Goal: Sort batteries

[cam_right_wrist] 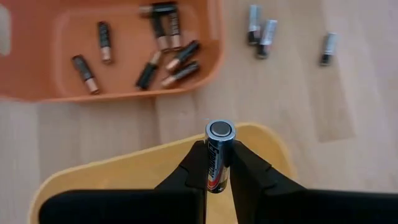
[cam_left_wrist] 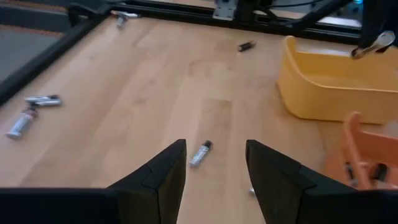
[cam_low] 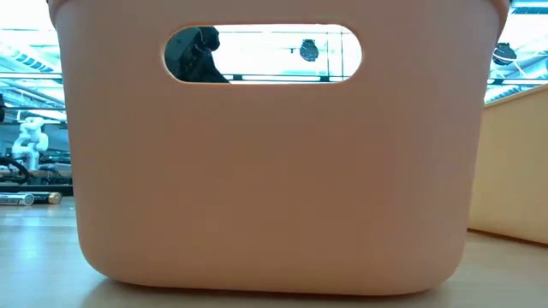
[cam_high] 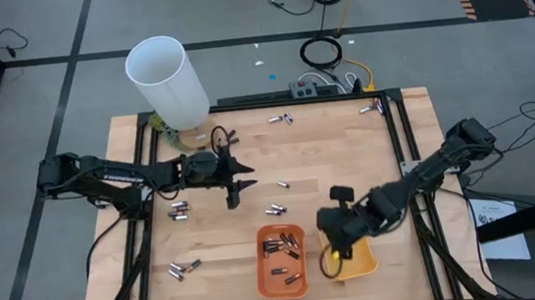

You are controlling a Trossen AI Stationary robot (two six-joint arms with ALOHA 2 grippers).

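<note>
Between the right gripper's (cam_right_wrist: 217,171) fingers, clamped shut, stood one silvery battery (cam_right_wrist: 219,155), end up, over the yellow tray (cam_right_wrist: 124,171) at lower frame. Best release: lower first, then part. Orange tray (cam_right_wrist: 205,68), upper left, held dark cells. Left gripper (cam_left_wrist: 214,165), fingers apart, hovered above a loose cell (cam_left_wrist: 200,152).

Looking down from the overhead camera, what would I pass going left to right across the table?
White tube → left end effector, open over the wood → orange tray of dark batteries → right end effector, holding a silvery battery over the yellow tray.
</note>
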